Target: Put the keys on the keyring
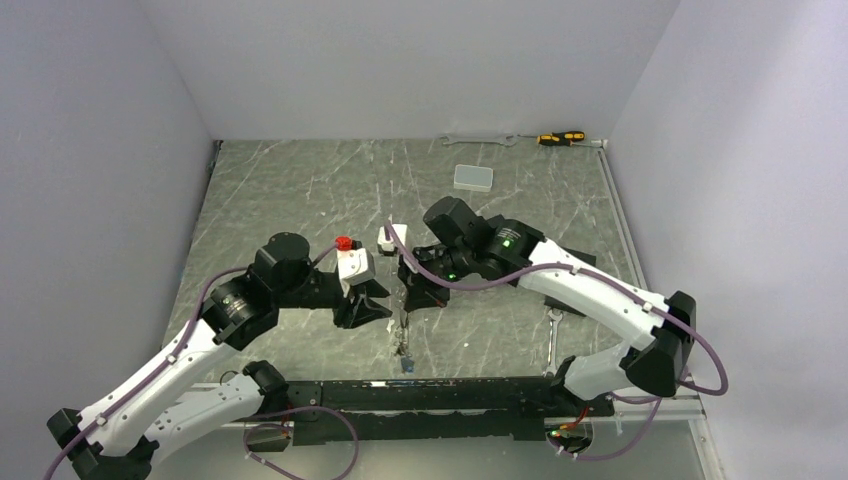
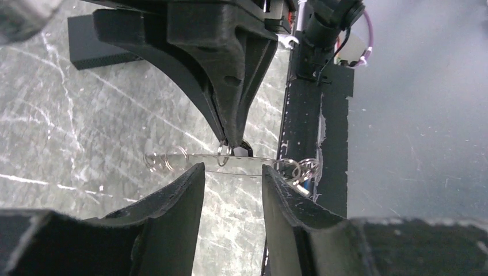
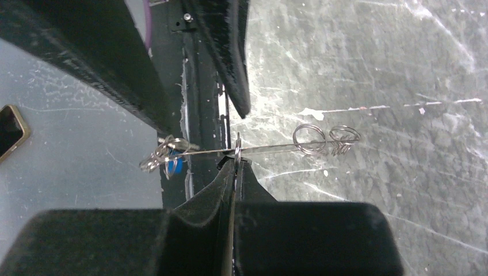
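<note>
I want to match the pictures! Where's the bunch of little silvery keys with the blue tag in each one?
Top external: the bunch of small silvery keys with a blue plastic tag dangles low centre, below the right gripper.
Left wrist: the keys sit right of centre.
Right wrist: the keys sit left of centre.
Shared landmark: the thin silvery wire keyring holding them.

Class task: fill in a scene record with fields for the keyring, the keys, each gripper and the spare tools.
keyring: thin wire loop, seen edge-on
keys: bunched at one end, blue tag showing
right gripper: shut on the keyring mid-length
left gripper: open, keyring running across the gap at its fingers
spare tools: spanner and screwdriver, side by side at the back
</note>
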You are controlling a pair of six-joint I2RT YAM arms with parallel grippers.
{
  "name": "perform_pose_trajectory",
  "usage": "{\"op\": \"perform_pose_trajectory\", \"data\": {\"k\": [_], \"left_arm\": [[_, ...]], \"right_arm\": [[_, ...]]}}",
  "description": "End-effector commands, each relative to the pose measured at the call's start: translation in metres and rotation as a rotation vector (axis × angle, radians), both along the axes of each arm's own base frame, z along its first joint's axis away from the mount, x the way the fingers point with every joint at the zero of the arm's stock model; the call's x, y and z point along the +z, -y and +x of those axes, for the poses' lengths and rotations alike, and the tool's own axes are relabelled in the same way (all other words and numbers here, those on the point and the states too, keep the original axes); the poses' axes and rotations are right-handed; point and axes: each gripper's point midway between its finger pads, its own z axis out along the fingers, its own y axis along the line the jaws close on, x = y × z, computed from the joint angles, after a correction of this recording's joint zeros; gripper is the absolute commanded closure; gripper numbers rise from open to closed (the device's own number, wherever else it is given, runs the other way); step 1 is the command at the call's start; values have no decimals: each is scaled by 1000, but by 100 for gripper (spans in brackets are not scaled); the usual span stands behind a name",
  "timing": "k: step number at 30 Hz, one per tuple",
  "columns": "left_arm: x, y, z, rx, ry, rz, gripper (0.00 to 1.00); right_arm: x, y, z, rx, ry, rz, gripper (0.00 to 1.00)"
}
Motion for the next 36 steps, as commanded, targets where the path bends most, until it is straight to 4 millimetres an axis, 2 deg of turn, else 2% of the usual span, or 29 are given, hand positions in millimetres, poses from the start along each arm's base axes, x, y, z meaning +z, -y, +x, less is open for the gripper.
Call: {"op": "perform_pose_trajectory", "data": {"k": [1,8,15,22,24,29,32,36], "left_arm": [[22,13,-13,-111,26,-98,55],[25,24,-16,-176,0,-130,59],[8,35,-10,-213,-85,-56,69],[8,32,-7,-187,-70,-53,79],[7,31,-7,-178,-66,-46,77],[4,26,-4,-144,-55,-24,58],[7,26,-3,-131,-39,-45,55],[8,28,-3,-133,-38,-81,58]], "right_arm": [[26,-5,-10,87,73,113,100],[36,-5,-19,122,114,143,100],[40,-4,-22,123,134,154,100],[40,-2,-23,122,145,155,100],[41,-2,-22,116,153,159,100],[45,-2,-17,94,179,172,100],[48,-2,-16,86,186,181,100],[51,-3,-15,80,194,192,100]]}}
